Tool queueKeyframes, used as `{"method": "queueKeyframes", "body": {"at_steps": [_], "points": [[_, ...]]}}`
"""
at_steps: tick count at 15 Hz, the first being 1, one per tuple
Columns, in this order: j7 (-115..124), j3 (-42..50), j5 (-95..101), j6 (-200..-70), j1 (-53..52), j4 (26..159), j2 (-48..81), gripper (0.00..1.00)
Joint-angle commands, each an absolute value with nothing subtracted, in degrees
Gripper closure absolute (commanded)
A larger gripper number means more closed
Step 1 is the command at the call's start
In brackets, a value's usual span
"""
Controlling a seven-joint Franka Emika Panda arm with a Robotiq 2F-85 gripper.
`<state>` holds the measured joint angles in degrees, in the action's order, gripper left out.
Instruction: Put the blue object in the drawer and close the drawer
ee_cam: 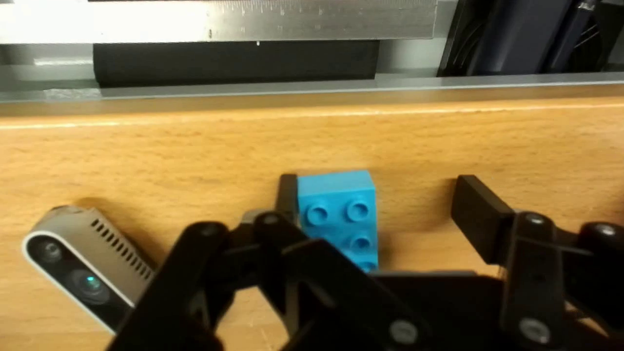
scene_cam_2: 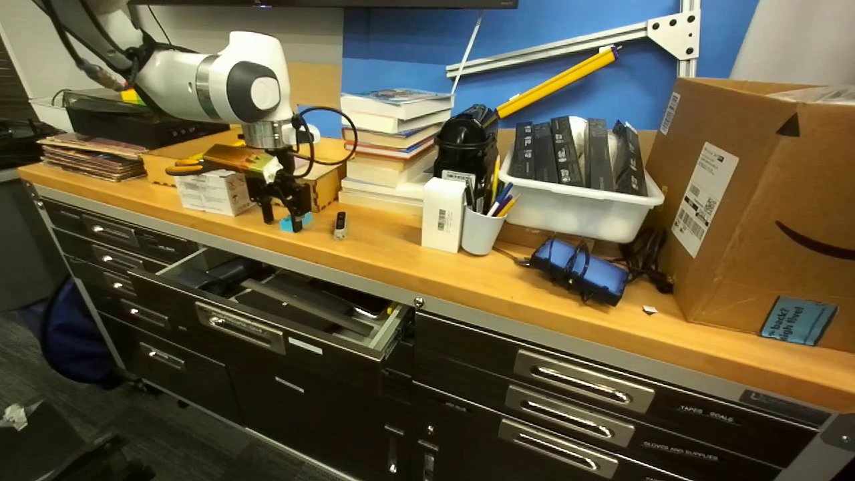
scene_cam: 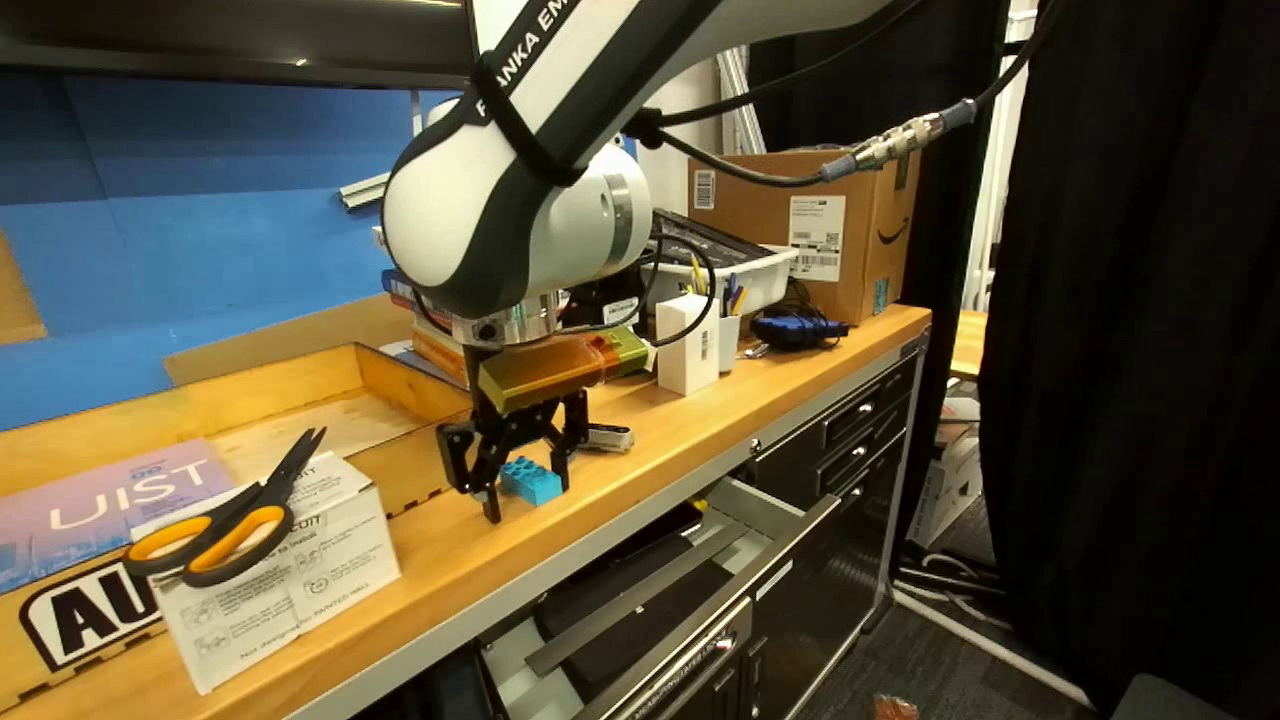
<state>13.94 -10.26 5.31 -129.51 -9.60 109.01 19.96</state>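
Blue block is sitting on the bench, studs up, right between the fingers of the robot's hand. From where I'm standing the hand's spread wide and gripping nothing: block's snug by one finger, can't tell if touching, with a clear gap to the other. Drawer is pulled out lower than the hand, past the bench edge, metal ruler in it. Small silver camera is near the hand, and off the hand's opposite side scissors lie on a white box.
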Motion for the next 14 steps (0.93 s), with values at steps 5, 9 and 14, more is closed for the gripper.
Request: {"method": "queueKeyframes", "body": {"at_steps": [5, 9, 14], "points": [[17.4, -6.2, 7.4, -131.3, -12.4, 106.8, 20.8, 0.81], [18.3, -5.7, 5.9, -129.9, -11.9, 111.0, 17.0, 0.86], [19.0, -5.2, 7.1, -129.7, -11.4, 123.5, 7.3, 0.87]]}}
